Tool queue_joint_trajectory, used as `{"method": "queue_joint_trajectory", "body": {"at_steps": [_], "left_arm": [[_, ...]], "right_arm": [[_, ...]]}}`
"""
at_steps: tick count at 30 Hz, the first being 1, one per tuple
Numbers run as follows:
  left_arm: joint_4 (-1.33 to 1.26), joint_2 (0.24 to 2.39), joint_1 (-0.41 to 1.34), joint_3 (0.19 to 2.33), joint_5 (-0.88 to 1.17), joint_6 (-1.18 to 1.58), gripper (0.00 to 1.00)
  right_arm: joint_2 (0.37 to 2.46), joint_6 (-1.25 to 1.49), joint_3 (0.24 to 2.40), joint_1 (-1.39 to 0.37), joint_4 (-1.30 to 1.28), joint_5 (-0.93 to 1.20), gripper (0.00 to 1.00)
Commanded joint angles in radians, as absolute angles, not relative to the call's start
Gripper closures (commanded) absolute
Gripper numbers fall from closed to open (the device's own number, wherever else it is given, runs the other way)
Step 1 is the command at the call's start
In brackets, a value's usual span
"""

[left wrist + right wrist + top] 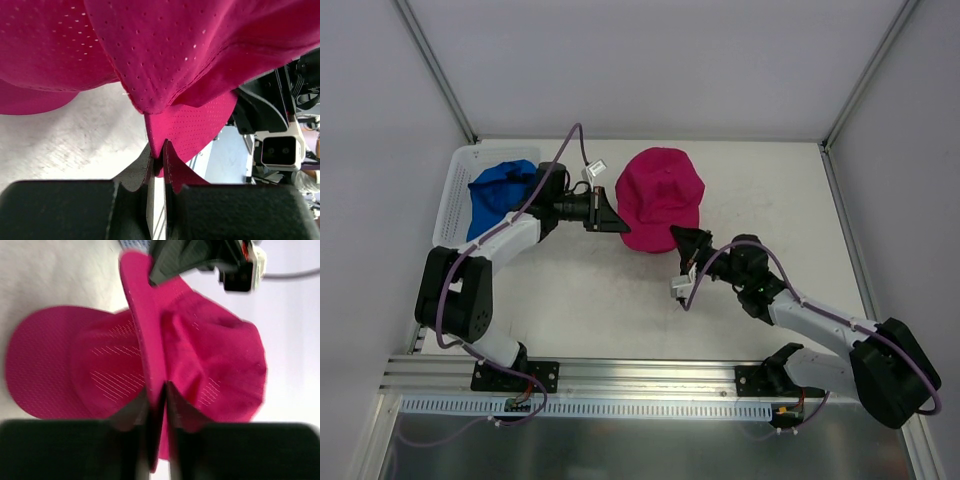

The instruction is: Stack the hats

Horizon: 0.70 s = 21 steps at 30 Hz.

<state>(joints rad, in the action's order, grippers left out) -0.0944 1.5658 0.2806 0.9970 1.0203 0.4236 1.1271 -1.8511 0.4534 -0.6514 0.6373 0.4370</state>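
Note:
A magenta-pink hat [660,195] is held up over the middle back of the table. My left gripper [612,217] is shut on its left edge, and pink fabric [190,125] is pinched between the jaws of the left gripper [159,157]. My right gripper [688,240] is at the hat's near edge, and in the right wrist view the right gripper [162,392] is shut on a raised pink edge [145,330]. A pink brim [40,360] shows below it; I cannot tell whether it belongs to the same hat. A bright blue hat [505,190] lies in the basket.
The white slatted basket [455,190] stands at the back left, against the left wall. Grey walls enclose the table on the left, back and right. The arm bases sit on a metal rail [640,385] along the near edge.

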Motion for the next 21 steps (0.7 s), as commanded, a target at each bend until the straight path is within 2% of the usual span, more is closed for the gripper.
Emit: {"method": "queue_joint_trajectory", "body": {"at_steps": [1, 2, 3, 6, 12, 21], "left_arm": [[-0.089, 1.600, 0.275, 0.983, 0.903, 0.258, 1.00], [-0.089, 1.608, 0.273, 0.986, 0.907, 0.252, 1.00], [-0.087, 1.612, 0.267, 0.988, 0.920, 0.253, 1.00], [-0.089, 1.641, 0.256, 1.002, 0.931, 0.259, 1.00], [-0.097, 1.707, 0.230, 1.037, 0.977, 0.294, 1.00], [-0.239, 1.661, 0.219, 1.000, 1.043, 0.348, 1.00]], "right_arm": [[1.104, -1.925, 0.439, -0.678, 0.815, 0.615, 0.79], [1.101, -1.930, 0.431, -0.677, 0.815, 0.617, 0.72], [1.088, -1.931, 0.425, -0.676, 0.815, 0.614, 0.48], [1.049, -1.916, 0.403, -0.678, 0.813, 0.585, 0.10], [0.939, -1.806, 0.411, -0.647, 0.695, 0.471, 0.04], [0.833, -1.257, 0.586, -0.497, 0.336, 0.267, 0.04]]}}
